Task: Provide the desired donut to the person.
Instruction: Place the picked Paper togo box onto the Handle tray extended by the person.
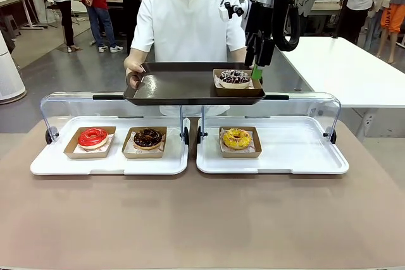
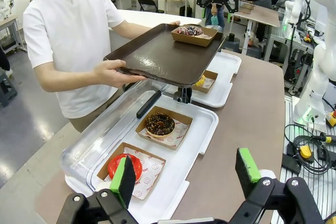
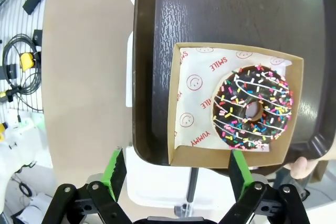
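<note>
Front view showed me the right claw (image 1: 255, 71), jaws apart, over the sprinkled donut (image 1: 235, 77) boxed on the brown tray (image 1: 171, 86) held by the person (image 1: 186, 26); left claw (image 2: 186, 174) likewise apart.

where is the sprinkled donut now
In the front view the sprinkled donut sits boxed at the right end of the dark tray the person holds, above the yellow donut.
</note>
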